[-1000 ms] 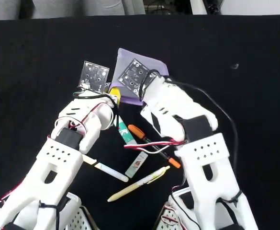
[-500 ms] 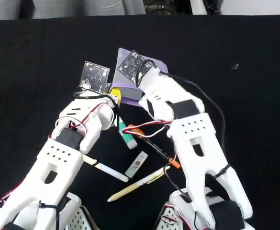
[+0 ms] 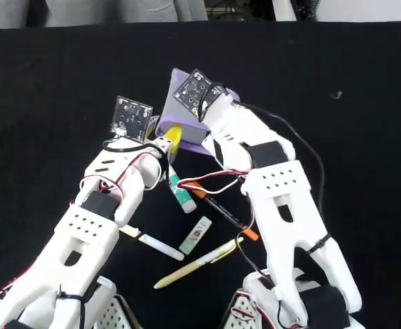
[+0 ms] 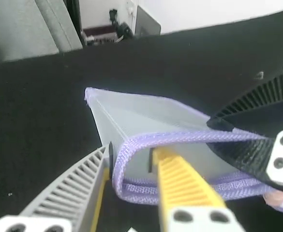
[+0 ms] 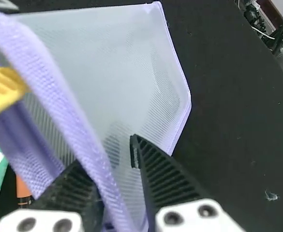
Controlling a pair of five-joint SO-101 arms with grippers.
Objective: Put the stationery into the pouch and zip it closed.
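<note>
Black table [image 3: 365, 137]. Translucent pouch [image 4: 146, 121] with purple zip edging, mouth open, at table centre. Left gripper [image 4: 131, 155] loosely straddles one rim, yellow finger inside; right gripper [image 5: 107, 154], nearly closed, pinches the opposite rim.

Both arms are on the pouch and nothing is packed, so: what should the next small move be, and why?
Probably close the left gripper on its rim, then open the right gripper and back it off. Both grippers are on the pouch at its rim; the left gripper alone, once closed, looks able to hold the mouth lifted open, and the glue stick lies nearest, just outside it.
</note>
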